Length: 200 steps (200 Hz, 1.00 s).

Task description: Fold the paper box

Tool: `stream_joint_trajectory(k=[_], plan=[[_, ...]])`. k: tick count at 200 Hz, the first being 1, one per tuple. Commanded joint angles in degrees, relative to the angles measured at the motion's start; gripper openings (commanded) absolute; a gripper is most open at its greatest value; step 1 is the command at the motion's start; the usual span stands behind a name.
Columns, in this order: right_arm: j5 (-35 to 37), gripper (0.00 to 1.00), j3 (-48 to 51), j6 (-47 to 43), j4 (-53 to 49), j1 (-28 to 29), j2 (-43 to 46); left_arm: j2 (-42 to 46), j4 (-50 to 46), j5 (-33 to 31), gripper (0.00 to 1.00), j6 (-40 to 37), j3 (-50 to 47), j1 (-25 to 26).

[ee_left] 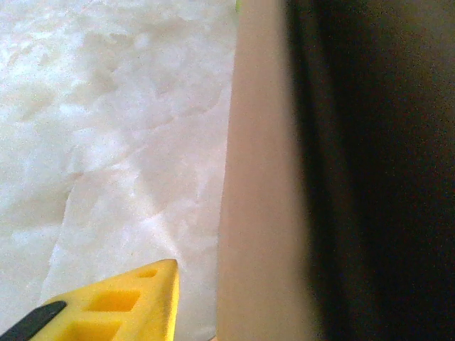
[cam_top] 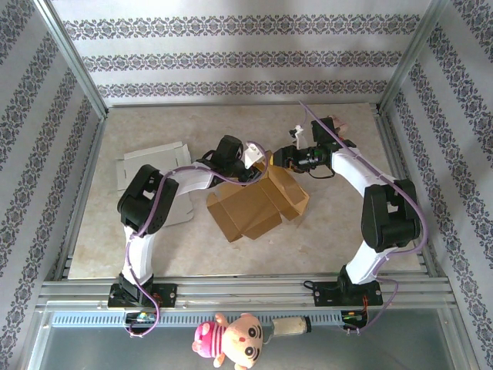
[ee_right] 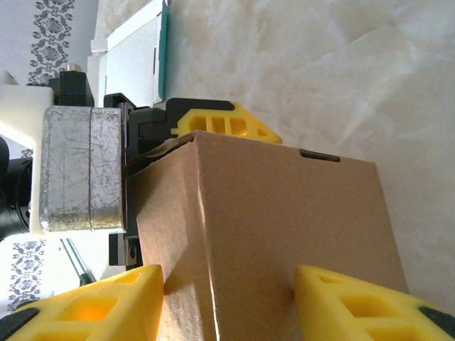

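Note:
The brown paper box point(cam_top: 254, 204) lies half-formed in the middle of the table, its flaps raised at the far side. My left gripper point(cam_top: 248, 164) is at the box's far left flap. In the left wrist view one yellow finger point(ee_left: 121, 305) stands apart from an upright brown flap point(ee_left: 263, 177), which hides the other finger; the gripper is open. My right gripper point(cam_top: 281, 158) reaches in from the right. Its jaws point(ee_right: 227, 305) stand apart across a creased corner of the box point(ee_right: 284, 227), both yellow fingertips point(ee_right: 106, 305) against the cardboard. The left gripper's finger point(ee_right: 227, 124) shows behind the box's top edge.
A flat white cardboard sheet point(cam_top: 146, 169) lies at the left under the left arm. Patterned walls and metal frame posts point(cam_top: 77, 69) close in the table. A pink plush toy point(cam_top: 231, 339) lies beyond the near rail.

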State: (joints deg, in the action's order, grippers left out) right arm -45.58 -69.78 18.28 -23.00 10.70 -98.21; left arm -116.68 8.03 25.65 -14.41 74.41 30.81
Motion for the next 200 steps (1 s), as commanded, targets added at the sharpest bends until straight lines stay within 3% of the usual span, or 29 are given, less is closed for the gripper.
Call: stream_joint_trajectory(k=[1,52,98,115,140,172,186,200], plan=[[-1.35,0.51,-0.18,-0.61,-1.59,0.01,-0.95,-1.69,2.86,1.11,0.39,0.28,2.18,0.59],[-2.16,0.50,-0.40,-1.08,-2.04,0.11,-0.50,-2.17,7.40,1.50,0.36,0.64,2.14,0.48],[-2.80,0.51,-0.45,-1.31,-2.22,0.37,-0.31,-2.98,24.39,3.94,0.43,8.31,-2.49,0.48],[-2.77,0.51,-0.53,-1.43,-2.47,0.38,-0.01,-3.96,24.15,4.20,0.30,8.76,-1.65,0.48],[-2.19,0.53,-0.60,-1.42,-2.66,0.25,0.63,-3.93,19.19,1.17,0.00,6.81,-0.72,0.53],[-1.55,0.55,-0.71,-0.62,-2.49,0.46,0.87,-2.36,12.22,-9.18,0.00,4.59,-0.47,1.08],[-1.11,0.57,-0.71,-0.27,-2.12,0.78,1.22,-1.97,10.68,-11.67,0.20,3.84,-0.67,1.45],[-0.64,0.59,-0.93,0.04,-1.95,1.18,1.55,-2.14,10.63,-13.06,0.21,3.79,-0.83,1.46]])
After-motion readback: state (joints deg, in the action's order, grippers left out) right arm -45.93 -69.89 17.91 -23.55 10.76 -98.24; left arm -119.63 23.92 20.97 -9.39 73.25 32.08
